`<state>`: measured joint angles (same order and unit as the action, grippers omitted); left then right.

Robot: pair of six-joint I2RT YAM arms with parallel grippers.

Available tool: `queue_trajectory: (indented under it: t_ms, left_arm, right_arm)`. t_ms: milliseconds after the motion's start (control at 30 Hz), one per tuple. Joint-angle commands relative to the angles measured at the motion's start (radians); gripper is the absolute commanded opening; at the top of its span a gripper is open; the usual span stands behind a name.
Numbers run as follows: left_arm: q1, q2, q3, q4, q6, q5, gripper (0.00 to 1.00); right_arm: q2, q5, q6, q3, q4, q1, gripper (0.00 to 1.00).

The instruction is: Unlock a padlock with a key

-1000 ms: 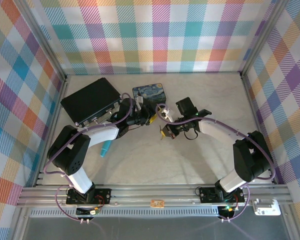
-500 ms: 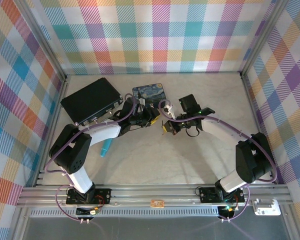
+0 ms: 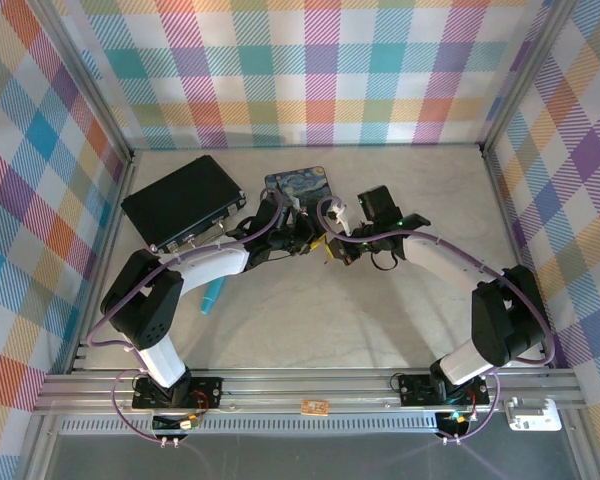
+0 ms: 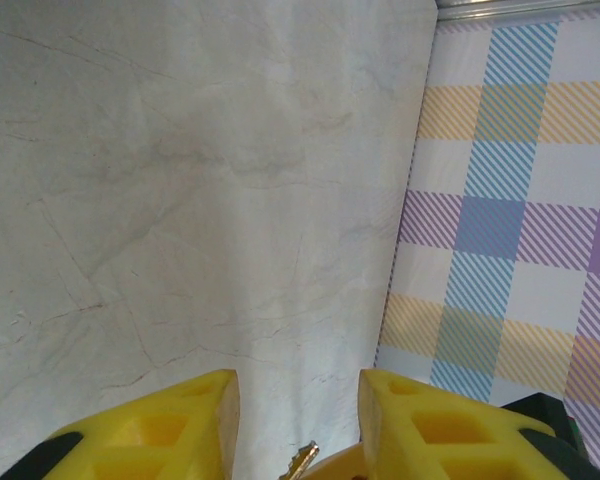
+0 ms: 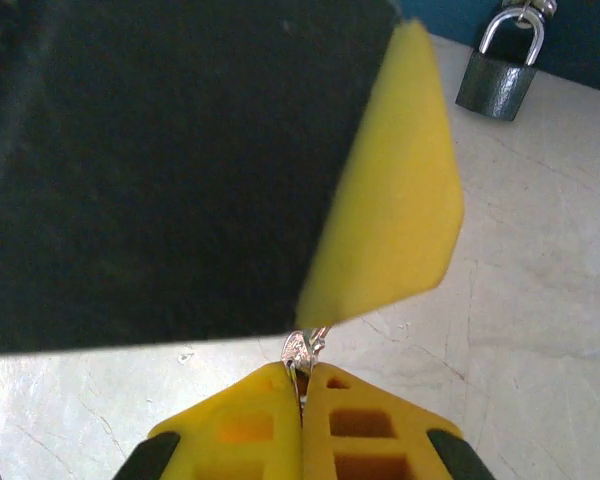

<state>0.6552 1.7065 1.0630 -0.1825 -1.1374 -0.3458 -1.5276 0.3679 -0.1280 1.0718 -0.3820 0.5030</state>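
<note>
Your left pincer (image 3: 306, 238) and right pincer (image 3: 329, 251) meet at mid-frame in the top view. In the left wrist view, you see the left pincer's yellow fingers (image 4: 170, 432) spread, with the tip of the key (image 4: 302, 462) between them at the bottom edge. In the right wrist view, your right pincer (image 5: 302, 378) pinches the key (image 5: 302, 350), and the padlock (image 5: 500, 75) sits upper right.

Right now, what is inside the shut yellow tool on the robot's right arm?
A thin silvery key sticks out of the right tool, pinched between its shut yellow fingers. Only the key's tip shows; the rest is covered by the fingers.
</note>
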Motion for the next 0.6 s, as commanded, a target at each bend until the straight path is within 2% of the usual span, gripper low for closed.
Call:
queue_trajectory:
  t_ms: [0, 233, 467, 567]
  left_arm:
    - [0.012, -0.017, 0.022, 0.042, -0.021, 0.020, 0.34]
    - [0.012, -0.001, 0.035, 0.043, -0.013, 0.018, 0.20]
    - [0.012, 0.015, 0.037, 0.035, -0.009, 0.017, 0.01]
    - [0.012, 0.011, 0.033, 0.037, 0.001, 0.030, 0.00]
  right_arm:
    - [0.014, 0.024, -0.001, 0.028, 0.016, -0.003, 0.00]
    - [0.017, 0.024, -0.002, 0.024, 0.011, -0.003, 0.00]
    - [0.035, 0.041, 0.009, 0.004, 0.034, -0.004, 0.00]
    - [0.046, 0.039, 0.022, -0.004, 0.046, -0.007, 0.00]
